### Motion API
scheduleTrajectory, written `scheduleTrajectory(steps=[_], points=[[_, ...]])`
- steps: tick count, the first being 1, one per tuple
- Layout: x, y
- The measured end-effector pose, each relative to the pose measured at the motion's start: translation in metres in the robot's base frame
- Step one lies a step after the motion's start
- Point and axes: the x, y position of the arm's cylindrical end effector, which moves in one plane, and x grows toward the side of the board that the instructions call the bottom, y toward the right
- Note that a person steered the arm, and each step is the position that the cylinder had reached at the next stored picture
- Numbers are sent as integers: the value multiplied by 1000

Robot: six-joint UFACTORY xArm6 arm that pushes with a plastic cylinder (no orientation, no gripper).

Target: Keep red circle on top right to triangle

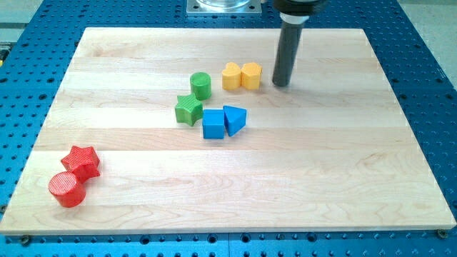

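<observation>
Tip (pixel 281 84) bare, gripping nothing, parked just right of the yellow blocks (pixel 241 76), far from the red cylinder (pixel 67 189) at lower left touching the red star (pixel 81 162); best approach from its lower-left, pushing toward the blue triangle's (pixel 235 119) upper right.

A straight, smooth, dark grey cylindrical rod hangs from a wider black rounded collar at the view's top, ending at my tip (pixel 281 84) in a flat, plain, unmarked round end
</observation>
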Motion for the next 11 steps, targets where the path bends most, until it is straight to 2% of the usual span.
scheduleTrajectory(steps=[2,3,4,5,6,8,9,10,11], points=[[0,-36],[29,2],[165,21],[266,-73],[277,-109],[262,-255],[276,-300],[272,-373],[253,-394]])
